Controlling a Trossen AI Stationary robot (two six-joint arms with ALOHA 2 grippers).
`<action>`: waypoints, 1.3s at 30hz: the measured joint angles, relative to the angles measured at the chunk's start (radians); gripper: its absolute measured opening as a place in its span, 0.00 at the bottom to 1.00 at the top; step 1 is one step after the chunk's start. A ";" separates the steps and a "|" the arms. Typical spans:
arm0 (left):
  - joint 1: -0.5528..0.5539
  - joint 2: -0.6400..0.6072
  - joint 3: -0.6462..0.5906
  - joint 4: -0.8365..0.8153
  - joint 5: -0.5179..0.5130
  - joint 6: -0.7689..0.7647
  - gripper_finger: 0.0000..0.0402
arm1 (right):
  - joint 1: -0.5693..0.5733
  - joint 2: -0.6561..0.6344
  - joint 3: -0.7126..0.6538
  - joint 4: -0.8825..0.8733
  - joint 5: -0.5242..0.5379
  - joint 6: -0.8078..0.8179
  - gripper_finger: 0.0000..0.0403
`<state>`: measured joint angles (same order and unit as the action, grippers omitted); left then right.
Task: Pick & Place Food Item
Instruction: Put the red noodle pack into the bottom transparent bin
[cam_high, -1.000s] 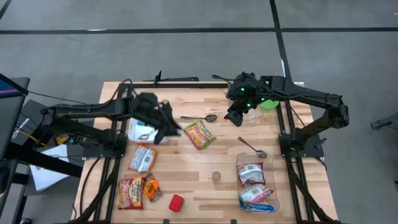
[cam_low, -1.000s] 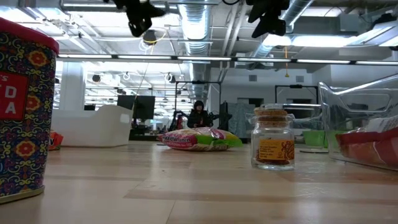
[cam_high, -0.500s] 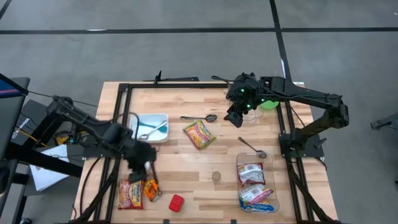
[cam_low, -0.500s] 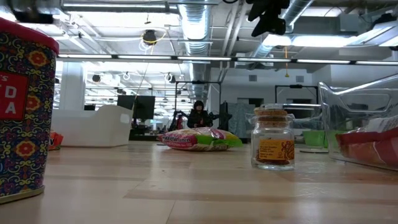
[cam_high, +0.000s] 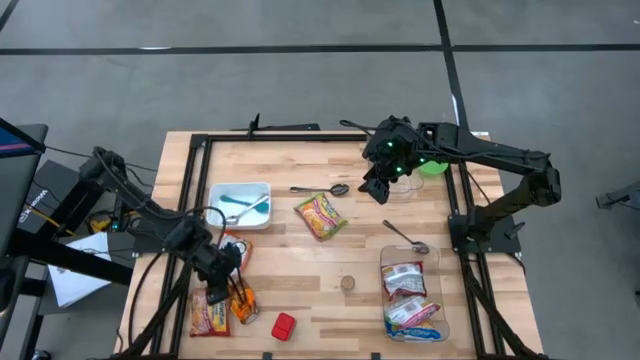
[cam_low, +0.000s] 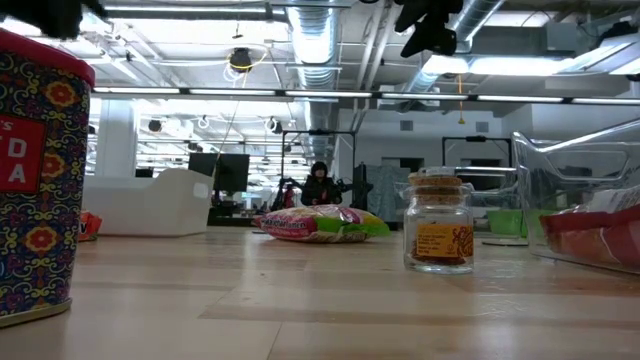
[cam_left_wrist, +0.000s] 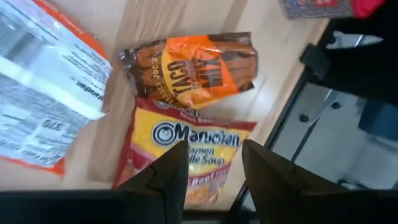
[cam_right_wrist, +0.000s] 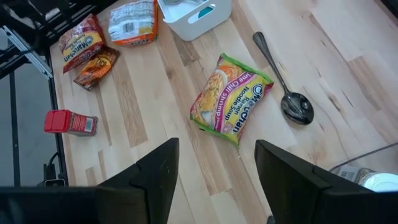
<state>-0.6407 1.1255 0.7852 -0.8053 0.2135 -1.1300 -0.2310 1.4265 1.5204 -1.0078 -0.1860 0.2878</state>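
Honestly, left claw (cam_left_wrist: 211, 165) is open right above the soup packet (cam_left_wrist: 186, 155), so it might snag the taco pouch (cam_left_wrist: 193, 65) touching it.

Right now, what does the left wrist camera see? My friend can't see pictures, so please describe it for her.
The left tool, its two dark fingers apart with nothing between them, hangs over a yellow and red Maruchan ramen packet on the wooden table. An orange taco mix packet lies beside the ramen packet, overlapping its edge, and a white and orange packet lies beside them.
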 joint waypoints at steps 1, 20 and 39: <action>0.000 0.000 -0.025 0.037 0.002 -0.022 0.36 | 0.000 0.000 0.000 0.000 0.000 0.000 0.51; 0.008 0.056 -0.259 0.253 -0.057 -0.192 0.36 | 0.000 0.000 0.000 0.002 0.001 -0.003 0.51; 0.000 0.217 -0.259 0.352 0.074 -0.185 0.21 | 0.000 0.000 0.000 -0.005 0.002 -0.012 0.51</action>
<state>-0.6411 1.3430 0.5266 -0.4534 0.2875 -1.3151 -0.2314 1.4265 1.5204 -1.0126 -0.1841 0.2758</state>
